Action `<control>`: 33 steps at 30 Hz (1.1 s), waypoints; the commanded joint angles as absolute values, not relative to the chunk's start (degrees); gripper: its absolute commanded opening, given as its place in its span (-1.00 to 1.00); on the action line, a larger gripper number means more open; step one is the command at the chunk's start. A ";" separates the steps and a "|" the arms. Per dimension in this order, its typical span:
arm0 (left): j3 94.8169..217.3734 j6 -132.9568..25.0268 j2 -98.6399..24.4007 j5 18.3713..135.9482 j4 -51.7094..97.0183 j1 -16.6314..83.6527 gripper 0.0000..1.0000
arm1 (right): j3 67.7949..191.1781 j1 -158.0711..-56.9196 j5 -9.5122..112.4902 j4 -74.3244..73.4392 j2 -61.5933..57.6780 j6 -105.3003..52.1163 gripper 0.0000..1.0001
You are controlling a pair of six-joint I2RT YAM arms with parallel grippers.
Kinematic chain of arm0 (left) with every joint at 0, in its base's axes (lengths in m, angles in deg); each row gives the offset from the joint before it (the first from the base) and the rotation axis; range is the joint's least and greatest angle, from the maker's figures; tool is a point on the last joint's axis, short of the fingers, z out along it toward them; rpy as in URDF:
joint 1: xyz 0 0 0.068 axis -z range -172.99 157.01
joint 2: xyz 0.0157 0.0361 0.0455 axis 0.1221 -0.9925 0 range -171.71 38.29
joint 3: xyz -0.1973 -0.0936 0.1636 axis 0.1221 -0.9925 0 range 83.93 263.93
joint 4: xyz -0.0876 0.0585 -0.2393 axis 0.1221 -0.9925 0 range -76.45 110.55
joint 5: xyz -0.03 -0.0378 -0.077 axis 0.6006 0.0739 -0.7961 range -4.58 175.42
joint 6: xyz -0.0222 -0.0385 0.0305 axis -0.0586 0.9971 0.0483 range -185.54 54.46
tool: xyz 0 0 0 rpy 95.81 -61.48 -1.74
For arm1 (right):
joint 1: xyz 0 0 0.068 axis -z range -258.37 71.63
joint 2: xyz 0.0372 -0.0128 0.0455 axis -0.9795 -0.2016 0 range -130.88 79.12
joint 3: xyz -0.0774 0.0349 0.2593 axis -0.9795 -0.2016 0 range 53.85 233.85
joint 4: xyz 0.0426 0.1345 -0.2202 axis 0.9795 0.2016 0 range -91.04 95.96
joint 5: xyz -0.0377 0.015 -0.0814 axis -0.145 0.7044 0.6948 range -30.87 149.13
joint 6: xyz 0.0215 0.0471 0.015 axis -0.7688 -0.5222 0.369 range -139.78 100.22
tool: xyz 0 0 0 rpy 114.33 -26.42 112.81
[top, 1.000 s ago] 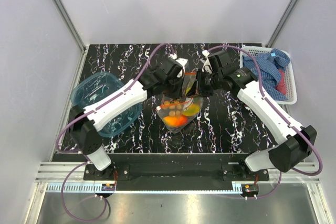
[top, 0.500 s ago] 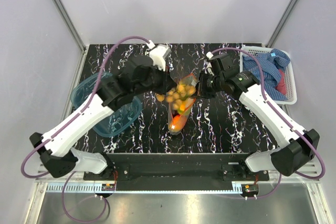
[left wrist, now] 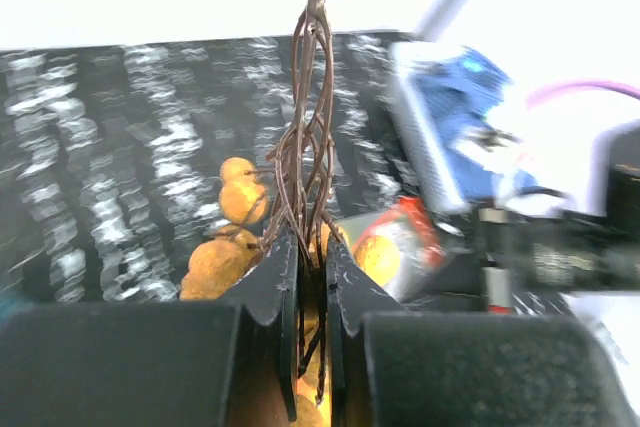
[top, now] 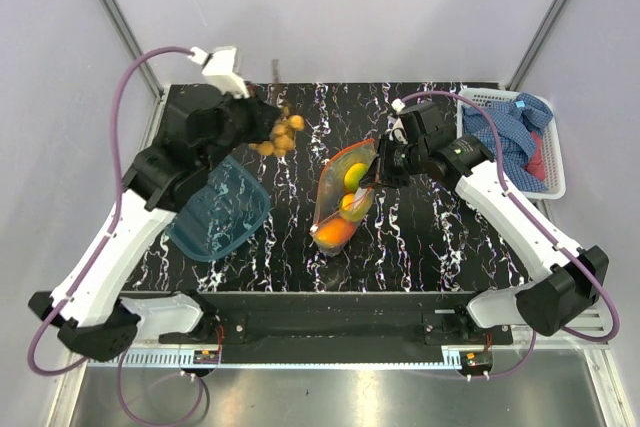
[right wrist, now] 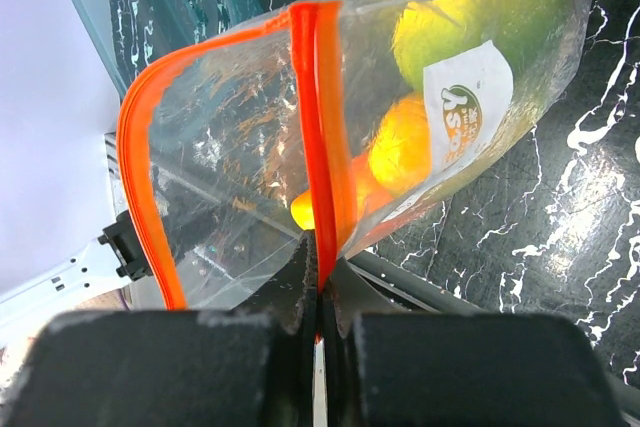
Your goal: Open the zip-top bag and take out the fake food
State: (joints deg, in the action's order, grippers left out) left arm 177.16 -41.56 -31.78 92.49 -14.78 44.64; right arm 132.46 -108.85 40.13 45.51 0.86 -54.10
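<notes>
My left gripper (top: 258, 124) (left wrist: 312, 247) is raised over the table's back left, shut on the brown twiggy stem (left wrist: 308, 137) of a bunch of small tan balls (top: 281, 135) (left wrist: 222, 259), fake food that hangs outside the bag. The clear zip-top bag (top: 342, 195) (right wrist: 250, 137) stands mid-table with its mouth open. My right gripper (top: 376, 169) (right wrist: 318, 272) is shut on its orange-red zip strip (right wrist: 318, 127). Inside the bag remain a yellow-green mango (right wrist: 480, 7) (top: 354, 175), a yellow fruit (right wrist: 405, 147) and an orange one (top: 334, 233).
A blue translucent tub (top: 220, 212) lies at the left, below my left arm. A white basket (top: 553, 152) holding a blue checked cloth (top: 510, 132) sits at the back right. The black marbled tabletop (top: 420, 237) ends at grey walls.
My left gripper has pulled the bunch of tan balls out of the bag and carried it up and to the left. The right gripper still holds the bag's zip strip in place.
</notes>
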 commanded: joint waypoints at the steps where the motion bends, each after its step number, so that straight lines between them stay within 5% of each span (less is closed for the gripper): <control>1: 170.53 -38.31 -26.15 110.33 -21.79 40.07 -0.95 | 132.95 -108.95 39.18 43.35 3.10 -53.44 -1.00; 7: 160.15 -31.37 -24.64 115.57 -27.60 31.11 -0.85 | 133.04 -108.95 39.00 43.26 3.19 -53.18 -1.00; 13: 150.91 -24.42 -30.70 105.04 -23.42 18.46 -1.00 | 133.66 -108.95 38.30 43.35 2.84 -52.30 -1.00; 21: 146.85 -25.91 -41.94 99.40 -15.84 15.19 -1.00 | 134.80 -108.95 38.12 43.96 2.66 -51.07 -1.00; 23: 147.12 -25.82 -45.20 97.47 -15.92 14.05 -0.81 | 135.24 -109.04 38.04 44.22 2.48 -50.72 -1.00; 24: 147.21 -25.64 -45.91 96.77 -16.10 13.78 -0.49 | 135.50 -108.96 37.95 44.31 2.31 -50.63 -1.00; 25: 147.21 -25.29 -46.43 96.50 -16.19 13.60 0.22 | 136.20 -108.95 37.86 44.49 2.13 -50.71 -1.00; 26: 147.12 -25.20 -46.35 96.50 -16.27 13.60 0.42 | 136.64 -108.95 37.69 44.92 1.87 -50.71 -1.00; 29: 146.94 -24.68 -44.42 96.59 -16.80 13.60 0.78 | 138.22 -108.95 37.95 46.33 1.60 -50.63 -1.00; 33: 147.91 -25.55 -40.56 93.17 -18.91 13.86 0.85 | 138.32 -108.95 38.21 46.42 1.34 -50.54 -1.00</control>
